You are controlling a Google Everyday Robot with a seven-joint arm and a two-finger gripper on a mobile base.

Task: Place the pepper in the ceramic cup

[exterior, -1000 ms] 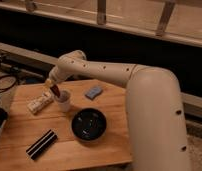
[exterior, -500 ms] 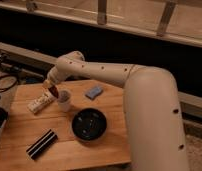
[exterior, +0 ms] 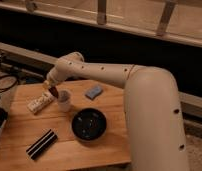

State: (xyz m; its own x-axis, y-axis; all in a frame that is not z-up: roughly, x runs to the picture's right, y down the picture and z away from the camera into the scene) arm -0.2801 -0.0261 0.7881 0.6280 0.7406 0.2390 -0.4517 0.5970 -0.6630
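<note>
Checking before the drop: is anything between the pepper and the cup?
Nothing visible. The hand holds the pepper just left of and above the cup, whose mouth looks open.

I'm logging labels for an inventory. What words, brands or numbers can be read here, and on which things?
None can be read.
Flat white box: marks too blurred to read.
Ceramic cup, black bowl, blue-grey block: no print visible.
Gripper, holding the pepper beside the cup: no label visible.
</note>
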